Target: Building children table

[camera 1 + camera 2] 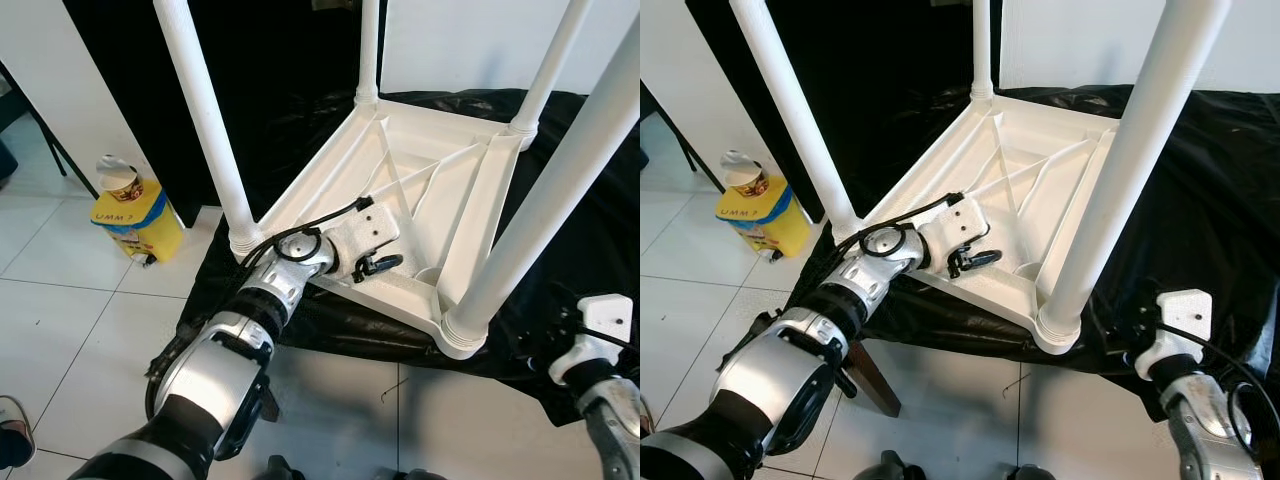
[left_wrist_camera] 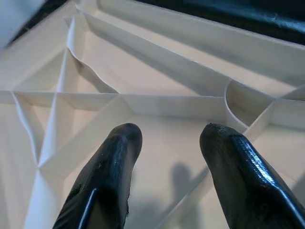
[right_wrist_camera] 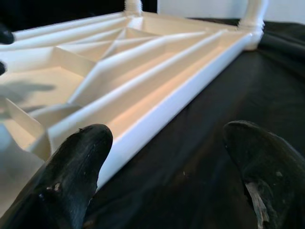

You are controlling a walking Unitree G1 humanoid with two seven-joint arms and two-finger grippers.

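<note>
Risk of tipping – upturned white table (image 1: 420, 175) could shift if left gripper (image 2: 167, 143), open and empty inside its ribbed underside, catches a rib – right gripper (image 3: 162, 162) open beside its edge.

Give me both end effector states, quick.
Left end effector: open, empty, over the ribbed underside of the upturned table.
Right end effector: open, empty, beside the table's rim above the black cloth.

Spread fingers (image 3: 71, 176) beside table (image 3: 157, 76).
</note>
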